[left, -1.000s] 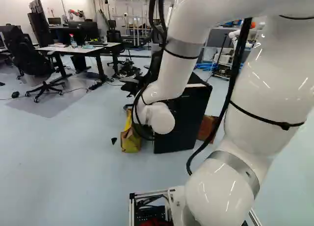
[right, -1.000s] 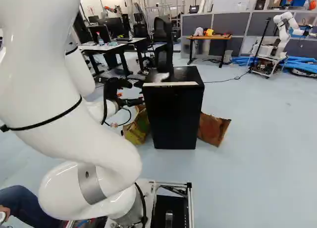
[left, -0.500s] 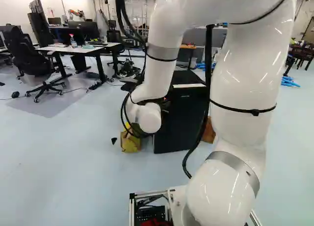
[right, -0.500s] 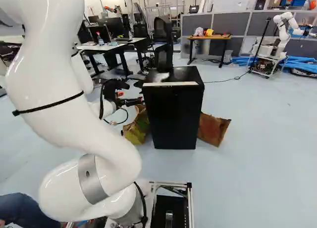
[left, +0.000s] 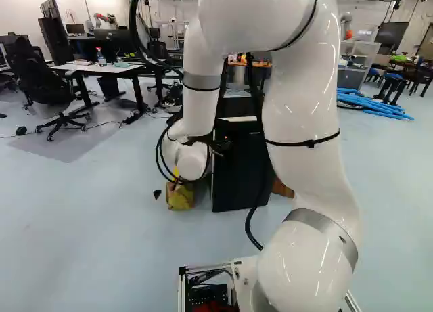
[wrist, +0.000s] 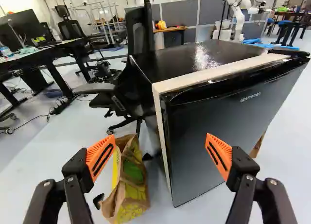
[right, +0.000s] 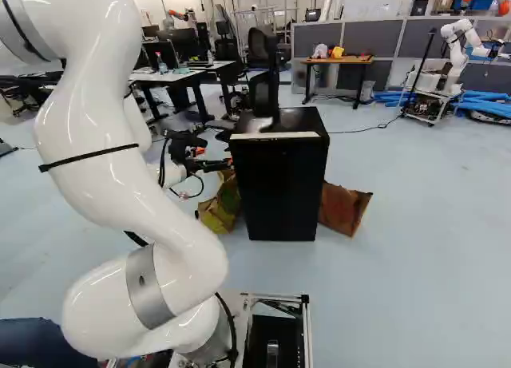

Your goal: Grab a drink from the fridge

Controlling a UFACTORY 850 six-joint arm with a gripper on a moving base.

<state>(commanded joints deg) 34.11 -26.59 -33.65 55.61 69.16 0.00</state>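
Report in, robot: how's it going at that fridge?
Gripper open, empty. Fridge shut, no drink visible. Paper bag beside it, possibly in the way.

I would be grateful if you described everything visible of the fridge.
The fridge is black and boxy, with a glossy top, a smooth front door that looks shut, and a pale strip behind the door. It stands upright on the floor, beside a paper bag. The open gripper is nearby; no contact is clear.

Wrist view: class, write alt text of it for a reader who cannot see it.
A black fridge, its door shut, stands ahead of the wide-open pincer. Beside the fridge, on the floor, is a paper bag; an office chair and a desk stand beyond.
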